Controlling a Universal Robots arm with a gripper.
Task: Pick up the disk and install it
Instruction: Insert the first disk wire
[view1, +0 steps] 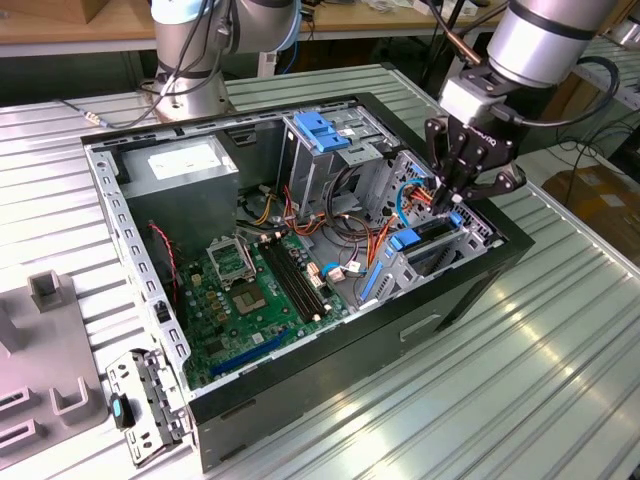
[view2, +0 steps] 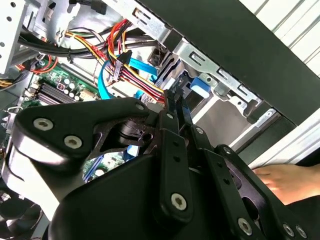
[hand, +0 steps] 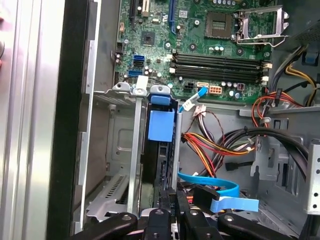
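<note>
The disk (view1: 432, 240) stands on edge inside the metal drive bay (view1: 478, 232) at the front corner of the open computer case, on the exterior view's right. In the first wrist view the disk (hand: 163, 170) shows as a dark narrow edge with a blue rail tab (hand: 161, 125) at its far end. My gripper (view1: 450, 200) hangs straight over the bay. Its two thin black fingers (view2: 176, 107) are almost closed, with a narrow gap between them. The gripper (hand: 176, 202) tips sit at the disk's near end, beside blue and red cables.
The motherboard (view1: 250, 290) lies on the case floor, with a grey box (view1: 180, 165) and a tall cage with a blue top (view1: 322, 135) behind it. Cable bundles (hand: 215, 145) crowd the bay's side. A hand (view2: 285, 182) rests outside the case. A loose bracket (view1: 140, 400) lies on the table.
</note>
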